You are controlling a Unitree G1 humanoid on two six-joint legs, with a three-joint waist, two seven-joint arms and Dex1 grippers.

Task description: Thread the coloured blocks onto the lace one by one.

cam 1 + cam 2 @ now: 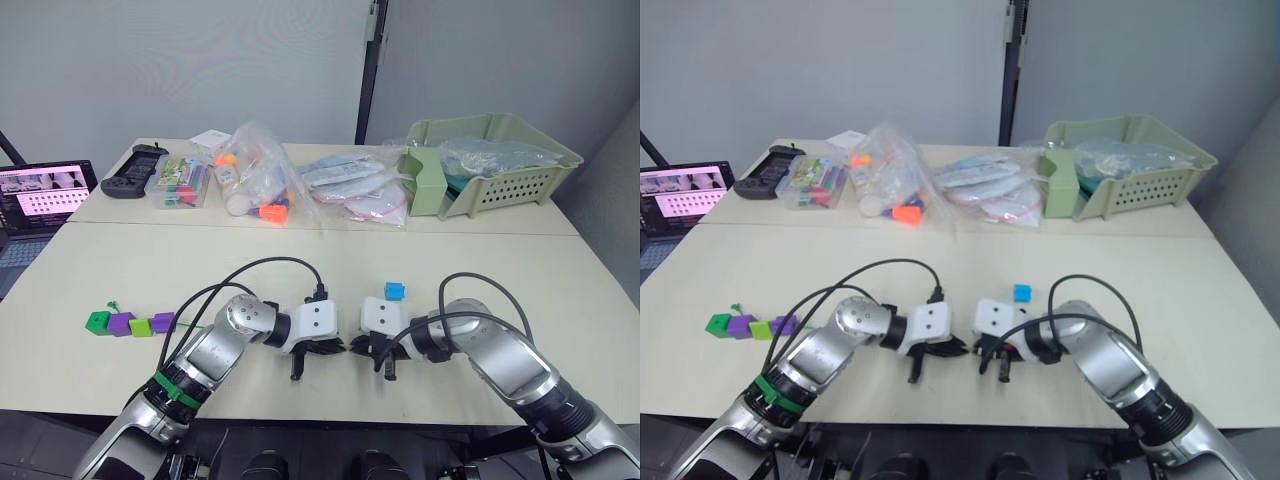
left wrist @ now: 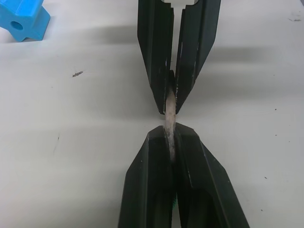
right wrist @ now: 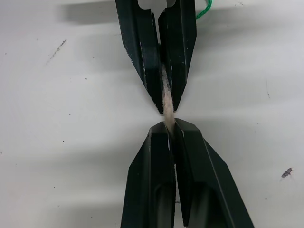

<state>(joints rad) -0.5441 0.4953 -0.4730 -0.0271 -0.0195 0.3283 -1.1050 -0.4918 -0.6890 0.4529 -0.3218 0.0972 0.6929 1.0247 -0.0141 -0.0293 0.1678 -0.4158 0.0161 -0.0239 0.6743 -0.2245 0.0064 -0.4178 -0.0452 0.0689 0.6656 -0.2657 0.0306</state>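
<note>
Both grippers meet tip to tip low over the front part of the counter [image 1: 480,270]. Seen from the left wrist, the left gripper [image 2: 172,137] has its jaws pressed together on the stiff pale tip [image 2: 169,111] of the lace, and the right gripper [image 3: 170,129] pinches the same tip from the opposite side, its jaws also pressed together on it. Only a short bit of the pale tip shows between the two pairs of fingertips.

From the tip, the green lace [image 1: 185,325] runs toward the robot's left, mostly hidden under the left arm. Four blocks sit in a row on it, touching each other: a dark green block [image 1: 97,321] at the far end, then a purple block [image 1: 120,323], a light green block [image 1: 140,326] and a second purple block [image 1: 163,322]. The blue block [image 1: 395,291] lies loose on the counter just behind the right gripper.

At the back of the counter stands a pale green basket [image 1: 520,175] holding clear plastic bags. Beside it lie more flat plastic bags [image 1: 355,190], and a clear bag [image 1: 255,180] with orange plastic pieces. Further to the left are a clear case of coloured markers [image 1: 180,182] and a black controller [image 1: 130,172]. A laptop [image 1: 45,192] stands beyond the counter's left edge.
</note>
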